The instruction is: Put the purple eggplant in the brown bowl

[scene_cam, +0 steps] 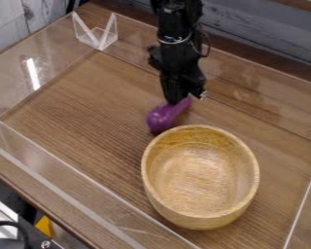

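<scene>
Eggplant (165, 118) pinched near upper end by jaws (183, 98); could be dropped outside bowl (200, 185), lower right, if off-centre grip slips.

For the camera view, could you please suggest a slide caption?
Robot gripper at the purple eggplant, just behind the brown bowl.

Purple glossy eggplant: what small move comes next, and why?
Probably a slight lift to test the grip: the black gripper is shut at the purple eggplant's far end, hold unclear, and the round tan wooden bowl stands nearby.
</scene>
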Controlling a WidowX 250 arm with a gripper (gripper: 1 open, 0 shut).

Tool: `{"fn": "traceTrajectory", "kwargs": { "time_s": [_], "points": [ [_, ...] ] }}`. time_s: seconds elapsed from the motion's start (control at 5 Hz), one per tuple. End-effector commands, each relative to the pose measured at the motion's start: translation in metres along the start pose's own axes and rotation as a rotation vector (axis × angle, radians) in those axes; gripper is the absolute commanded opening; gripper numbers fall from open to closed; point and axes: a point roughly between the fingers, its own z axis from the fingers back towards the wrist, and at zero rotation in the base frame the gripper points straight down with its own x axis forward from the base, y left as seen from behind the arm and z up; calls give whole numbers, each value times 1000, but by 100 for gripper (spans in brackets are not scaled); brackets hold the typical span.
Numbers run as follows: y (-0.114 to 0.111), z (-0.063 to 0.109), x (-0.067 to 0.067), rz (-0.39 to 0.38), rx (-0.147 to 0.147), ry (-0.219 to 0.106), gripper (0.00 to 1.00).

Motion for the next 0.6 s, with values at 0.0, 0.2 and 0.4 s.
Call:
{"fn": "traceTrajectory", "kwargs": {
  "time_s": [0.0,0.2,0.4],
  "points": [
    [-2,16,-5,14,-4,-11,0],
    [-7,33,-8,19,-6,-28,0],
    [-14,48,-12,12,-9,-47,0]
  ]
}}
